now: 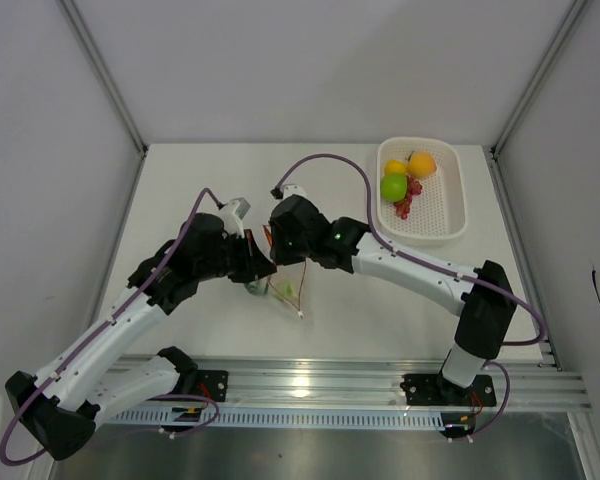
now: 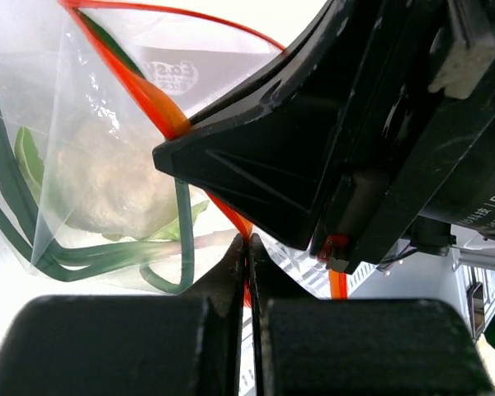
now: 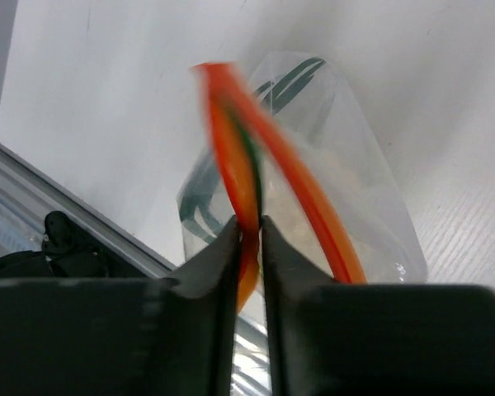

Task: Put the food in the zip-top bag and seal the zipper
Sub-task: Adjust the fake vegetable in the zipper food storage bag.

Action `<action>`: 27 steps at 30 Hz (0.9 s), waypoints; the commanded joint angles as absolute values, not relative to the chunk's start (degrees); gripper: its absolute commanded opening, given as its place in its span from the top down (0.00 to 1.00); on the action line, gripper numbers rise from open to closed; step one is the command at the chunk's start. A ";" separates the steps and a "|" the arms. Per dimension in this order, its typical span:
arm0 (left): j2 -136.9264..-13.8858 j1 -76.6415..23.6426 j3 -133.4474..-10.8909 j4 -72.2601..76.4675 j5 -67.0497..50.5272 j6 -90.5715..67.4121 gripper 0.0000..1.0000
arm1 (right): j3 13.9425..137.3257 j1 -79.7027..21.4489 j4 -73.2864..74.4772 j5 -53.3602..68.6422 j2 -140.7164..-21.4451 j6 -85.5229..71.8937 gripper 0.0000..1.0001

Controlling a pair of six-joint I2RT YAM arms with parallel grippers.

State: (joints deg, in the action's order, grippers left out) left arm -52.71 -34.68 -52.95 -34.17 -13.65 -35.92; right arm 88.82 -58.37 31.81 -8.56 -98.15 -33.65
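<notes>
Bright diffuse light, glare on rail [image 1: 310, 381], zipper [image 3: 231, 148] blurred, perhaps overexposed

We see a white table [image 1: 180, 190] enclosed by plain pale grey walls [image 1: 40, 150] on the left, back and right. A slotted aluminium rail [image 1: 320, 385] runs along its near edge and catches a bright glare; elsewhere the light is soft and even.

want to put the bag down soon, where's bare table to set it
Bare white table lies far left, between the left wall and the left arm, and near right, between the right arm and the metal rail. Crowded mid-table: left gripper pinches the clear crinkly zip-top bag and right gripper is opening around its zipper edge.
</notes>
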 commanded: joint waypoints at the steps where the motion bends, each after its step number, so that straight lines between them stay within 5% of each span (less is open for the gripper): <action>1: -51.06 -34.45 -55.72 -33.48 -13.80 -35.51 0.99 | 87.28 -58.88 31.65 -11.16 -97.22 -30.94 0.78; 3: -51.24 -34.45 -55.29 -33.40 -13.71 -35.51 0.99 | 85.96 -58.89 29.89 -11.43 -94.67 -30.94 0.55; 7: -51.59 -34.45 -54.06 -32.43 -14.15 -35.95 0.99 | 85.43 -58.36 28.57 -10.99 -90.54 -31.11 0.37; 9: -51.59 -34.37 -53.88 -32.26 -14.24 -35.95 0.99 | 85.60 -58.36 28.04 -10.99 -88.87 -30.94 0.35; 18: -51.24 -34.37 -54.14 -32.34 -13.62 -35.95 0.99 | 82.97 -59.50 27.60 -10.81 -81.83 -33.48 0.38; 27: -48.52 -34.45 -53.70 -31.56 -12.75 -38.23 1.00 | 81.30 -61.87 27.42 -9.76 -83.40 -35.77 0.63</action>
